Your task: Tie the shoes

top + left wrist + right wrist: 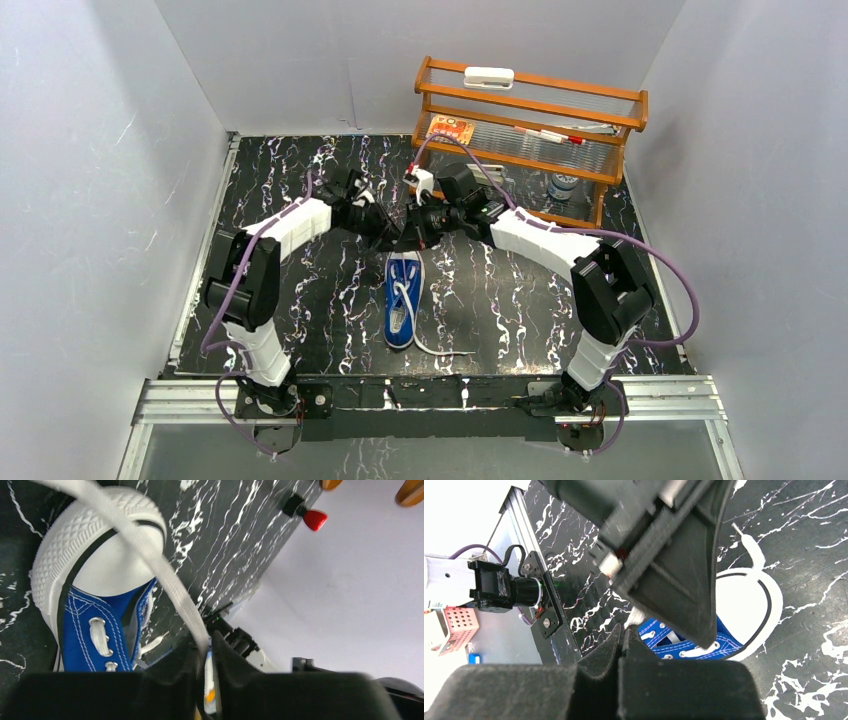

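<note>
Your left gripper (205,652) has its jaws clenched on one of the white laces (150,555), stretched across the toe of the blue sneaker (398,335). The right gripper (623,632) jaws are pinched tight too, with lace poking out at the tips. The sneaker sits mid-tabletop (500,310), toe towards the wooden rack (530,105).

Left arm (300,222), right arm (540,238): white shells, black joints; purple cables (690,295) along each; matte black fingers (175,680)
</note>
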### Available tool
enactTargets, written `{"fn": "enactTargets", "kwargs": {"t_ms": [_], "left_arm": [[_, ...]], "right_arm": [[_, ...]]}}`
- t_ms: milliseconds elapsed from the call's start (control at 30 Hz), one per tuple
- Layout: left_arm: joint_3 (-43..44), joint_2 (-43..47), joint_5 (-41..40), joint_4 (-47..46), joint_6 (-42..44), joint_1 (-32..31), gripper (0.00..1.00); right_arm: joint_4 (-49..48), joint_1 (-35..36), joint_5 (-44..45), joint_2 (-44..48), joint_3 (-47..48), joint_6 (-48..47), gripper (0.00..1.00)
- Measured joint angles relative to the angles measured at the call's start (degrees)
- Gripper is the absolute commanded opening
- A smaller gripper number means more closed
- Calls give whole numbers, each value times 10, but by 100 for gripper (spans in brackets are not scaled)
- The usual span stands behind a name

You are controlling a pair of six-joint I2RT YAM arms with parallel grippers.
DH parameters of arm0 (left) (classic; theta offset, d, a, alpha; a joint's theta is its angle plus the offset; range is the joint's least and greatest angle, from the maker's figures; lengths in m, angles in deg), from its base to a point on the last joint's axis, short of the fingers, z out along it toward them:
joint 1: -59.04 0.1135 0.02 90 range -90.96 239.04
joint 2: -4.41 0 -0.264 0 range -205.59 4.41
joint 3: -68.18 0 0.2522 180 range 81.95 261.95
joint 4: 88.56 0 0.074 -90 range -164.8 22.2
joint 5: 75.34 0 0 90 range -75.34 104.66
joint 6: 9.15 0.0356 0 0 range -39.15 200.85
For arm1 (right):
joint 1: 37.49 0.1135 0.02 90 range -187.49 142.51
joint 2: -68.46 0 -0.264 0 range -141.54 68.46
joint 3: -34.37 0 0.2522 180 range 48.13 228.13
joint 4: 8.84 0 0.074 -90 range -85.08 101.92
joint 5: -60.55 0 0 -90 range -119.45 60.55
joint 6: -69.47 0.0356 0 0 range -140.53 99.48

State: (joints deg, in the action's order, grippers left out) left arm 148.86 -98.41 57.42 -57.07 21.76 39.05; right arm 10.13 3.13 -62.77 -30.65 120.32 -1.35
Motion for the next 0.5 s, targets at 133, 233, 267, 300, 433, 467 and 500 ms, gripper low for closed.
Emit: {"fn": "enactTargets", "kwargs": {"t_ms": [133, 233, 267, 300, 433, 467, 500], "left_arm": [[76, 5, -52, 73, 63, 2, 0], [87, 35, -99, 113, 97, 4, 0], [83, 51, -113, 128, 106, 4, 0], [75, 69, -125, 141, 114, 5, 0], [24, 135, -145, 179, 126, 7, 0], [15, 142, -148, 185, 126, 7, 0], [5, 147, -152, 192, 127, 7, 0]], "right_arm": [[29, 0, 5, 8, 0, -5, 55], [124, 1, 50, 17, 20, -32, 71], [152, 4, 64, 18, 27, -43, 76], [185, 8, 87, 23, 31, -58, 80], [265, 56, 142, 55, 6, -92, 85], [275, 82, 153, 66, -9, -100, 85], [285, 108, 164, 75, -24, -106, 85]]}}
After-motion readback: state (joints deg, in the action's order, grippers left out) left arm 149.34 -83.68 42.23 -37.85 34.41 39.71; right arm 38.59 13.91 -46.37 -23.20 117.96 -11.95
